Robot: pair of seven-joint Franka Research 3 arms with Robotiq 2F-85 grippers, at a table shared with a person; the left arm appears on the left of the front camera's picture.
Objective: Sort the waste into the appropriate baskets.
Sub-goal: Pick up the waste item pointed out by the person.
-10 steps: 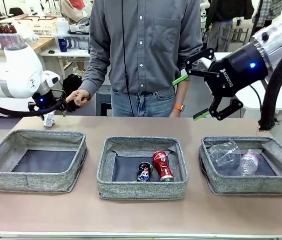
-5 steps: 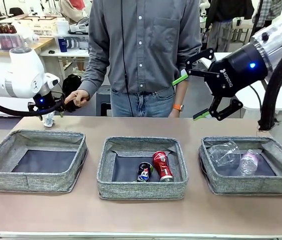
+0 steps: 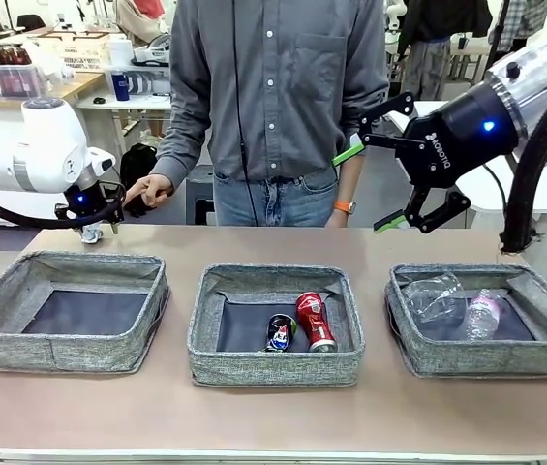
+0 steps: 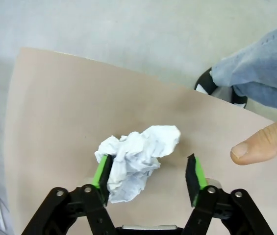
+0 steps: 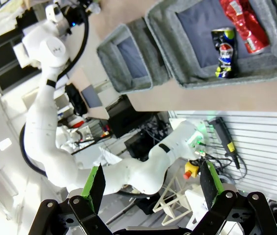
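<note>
Left gripper (image 4: pixel 148 178) of mine sits low on the table (image 4: pixel 79 98), its fingers apart with the crumpled white paper wad (image 4: pixel 136 159) between them, one pad touching it. Right gripper (image 3: pixel 370 189) hangs wide open, up high, holding nothing.

"ROBOTIQ" on right pincer (image 3: pixel 381 186) body

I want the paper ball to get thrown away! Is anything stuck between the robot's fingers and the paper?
No. The left gripper is open around the paper ball, one pad touching it. A person's thumb is beside it, not between. The left basket sits close by.
</note>
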